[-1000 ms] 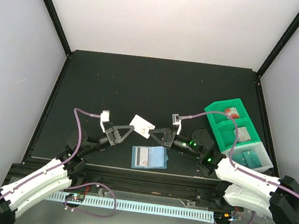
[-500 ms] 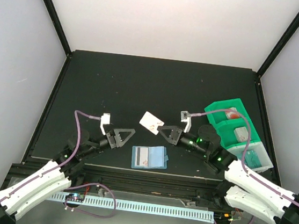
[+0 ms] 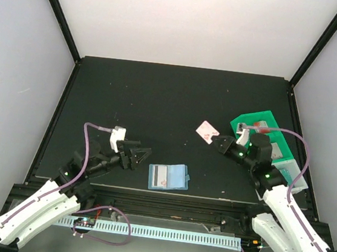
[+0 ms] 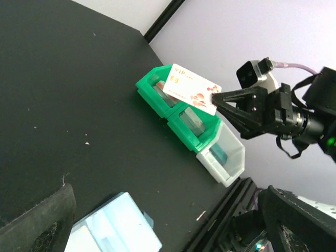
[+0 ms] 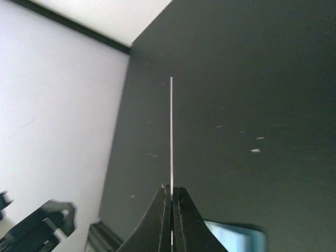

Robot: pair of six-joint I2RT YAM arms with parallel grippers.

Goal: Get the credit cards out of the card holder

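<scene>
The white credit card with a red blotch (image 3: 207,131) hangs above the table, and my right gripper (image 3: 216,141) is shut on its near edge. In the right wrist view the card (image 5: 171,131) shows edge-on between the pressed fingertips (image 5: 171,190). The left wrist view shows its face (image 4: 191,96) in front of the green tray. The light-blue card holder (image 3: 168,176) lies flat near the front edge, with a pale card showing in its left panel (image 3: 159,175). My left gripper (image 3: 136,156) stands open and empty, just left of the holder (image 4: 118,228).
A green compartment tray (image 3: 246,122) with a white end bin (image 4: 231,170) stands at the right, just behind the right gripper. Small flat items lie in its compartments, a teal one (image 4: 219,154) in the white bin. The table's front rail runs close below the holder.
The left gripper has opened and let go of the white card. The right gripper has carried the card rightward, close to the green tray.
</scene>
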